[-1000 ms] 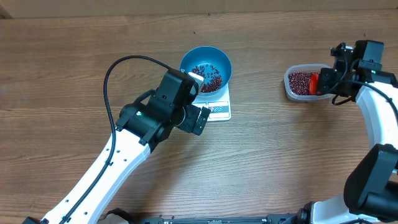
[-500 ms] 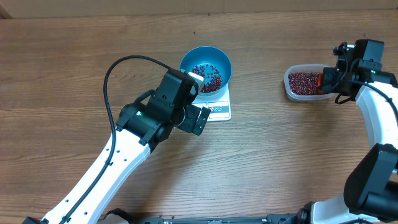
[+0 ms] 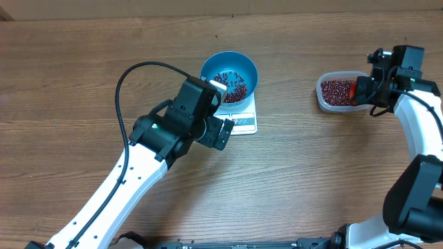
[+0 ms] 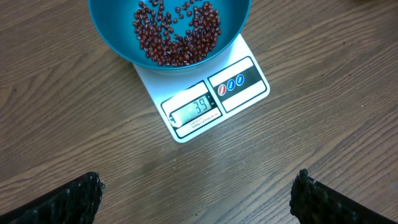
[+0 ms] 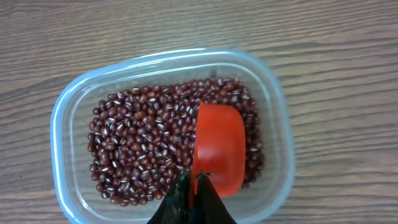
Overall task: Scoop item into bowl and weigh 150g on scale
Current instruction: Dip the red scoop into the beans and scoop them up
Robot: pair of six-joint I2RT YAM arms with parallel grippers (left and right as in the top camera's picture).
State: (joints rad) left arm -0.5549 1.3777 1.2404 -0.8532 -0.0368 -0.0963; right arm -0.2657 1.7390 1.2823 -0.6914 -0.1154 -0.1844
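The blue bowl (image 3: 229, 77) (image 4: 169, 31) stands on the white scale (image 3: 243, 122) (image 4: 211, 99), whose display reads 39. A layer of dark red beans (image 4: 177, 34) covers the bowl's bottom. My left gripper (image 3: 223, 111) (image 4: 198, 179) hovers open just in front of the scale, with bare table between its fingers. At the right, my right gripper (image 3: 363, 90) (image 5: 194, 180) is shut on the handle of a red scoop (image 3: 353, 90) (image 5: 219, 146). The scoop's cup sits low in the right half of a clear tub (image 3: 325, 97) (image 5: 68, 112) of beans (image 5: 143, 143).
The left arm's black cable (image 3: 124, 83) loops over the table left of the bowl. A stretch of wooden tabletop (image 3: 291, 90) separates the scale from the tub. The table's far edge (image 3: 221, 15) runs along the top.
The red scoop has shifted slightly toward the tub's right end and shows less from above than a second ago. The left arm, bowl and scale have not moved.
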